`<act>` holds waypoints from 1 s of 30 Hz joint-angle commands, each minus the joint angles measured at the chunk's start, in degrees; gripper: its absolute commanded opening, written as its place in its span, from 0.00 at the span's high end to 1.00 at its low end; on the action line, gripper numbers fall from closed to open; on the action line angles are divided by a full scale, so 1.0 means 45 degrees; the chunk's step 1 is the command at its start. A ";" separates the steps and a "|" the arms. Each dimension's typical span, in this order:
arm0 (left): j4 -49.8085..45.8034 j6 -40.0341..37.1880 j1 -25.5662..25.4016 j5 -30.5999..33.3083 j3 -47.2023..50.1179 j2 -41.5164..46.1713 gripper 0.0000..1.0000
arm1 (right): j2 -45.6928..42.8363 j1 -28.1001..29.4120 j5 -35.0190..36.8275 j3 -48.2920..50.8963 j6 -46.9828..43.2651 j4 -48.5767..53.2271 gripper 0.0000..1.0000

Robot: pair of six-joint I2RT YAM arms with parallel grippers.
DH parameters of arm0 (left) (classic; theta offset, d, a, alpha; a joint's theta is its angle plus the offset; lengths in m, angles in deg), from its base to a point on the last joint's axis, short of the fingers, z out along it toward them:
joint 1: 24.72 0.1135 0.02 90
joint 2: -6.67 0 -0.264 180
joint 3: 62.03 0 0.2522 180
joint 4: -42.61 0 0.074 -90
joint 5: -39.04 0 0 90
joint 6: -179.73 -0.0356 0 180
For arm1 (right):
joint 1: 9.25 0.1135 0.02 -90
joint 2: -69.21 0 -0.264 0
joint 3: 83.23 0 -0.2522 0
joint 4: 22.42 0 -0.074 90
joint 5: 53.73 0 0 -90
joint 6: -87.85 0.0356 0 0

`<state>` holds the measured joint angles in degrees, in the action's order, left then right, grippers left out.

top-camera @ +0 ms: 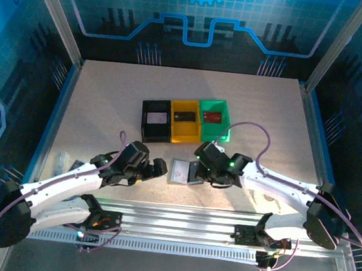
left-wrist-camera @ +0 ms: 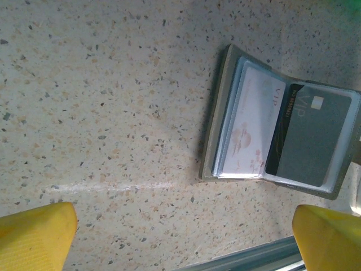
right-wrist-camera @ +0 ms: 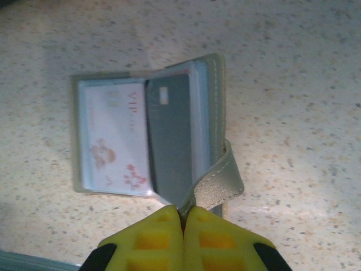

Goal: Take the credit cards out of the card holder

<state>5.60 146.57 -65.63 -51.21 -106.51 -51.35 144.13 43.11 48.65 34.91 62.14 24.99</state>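
"VIP" on pale card (left-wrist-camera: 251, 127), "VIP" on grey card (left-wrist-camera: 313, 141)

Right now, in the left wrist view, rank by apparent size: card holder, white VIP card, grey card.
1. card holder, open, clearly largest.
2 and 3. white VIP card and grey card look alike; overlap hides edges, so unranked.

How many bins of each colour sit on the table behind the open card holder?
Black bin: 1
Yellow bin: 1
Green bin: 1
Total: 3 bins
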 commanded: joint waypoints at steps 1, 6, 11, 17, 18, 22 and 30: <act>0.0371 -0.0236 -0.0083 -0.0485 -0.0461 -0.0295 0.01 | -0.0412 -0.0463 -0.0405 0.0644 0.0089 -0.0422 1.00; 0.0364 -0.0238 -0.0073 -0.0545 -0.0610 -0.0681 0.01 | -0.0665 -0.1265 -0.1204 0.1416 -0.0632 -0.1014 1.00; -0.0232 0.0103 -0.0070 -0.0297 -0.1007 -0.1207 0.01 | -0.1225 -0.1971 -0.1615 0.1626 -0.1676 -0.1016 0.76; -0.0656 0.0021 -0.0089 -0.0676 -0.1782 -0.2461 0.04 | -0.1832 -0.2353 -0.2973 0.1322 -0.3130 -0.1464 0.61; -0.0791 -0.0004 -0.0088 -0.0649 -0.1921 -0.2637 0.04 | -0.1852 -0.2341 -0.3127 0.1223 -0.3224 -0.1512 0.63; -0.1045 -0.0180 -0.0092 -0.0494 -0.2268 -0.3145 0.05 | -0.2073 -0.2238 -0.4522 0.1501 -0.3300 -0.3105 0.66; -0.1410 -0.0726 -0.0153 -0.0416 -0.3075 -0.4333 0.13 | -0.0976 -0.2036 -0.5638 0.1893 -0.2558 -0.5400 0.67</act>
<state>1.89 145.04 -65.80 -52.76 -118.08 -69.23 137.35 33.20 26.62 42.96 49.44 6.00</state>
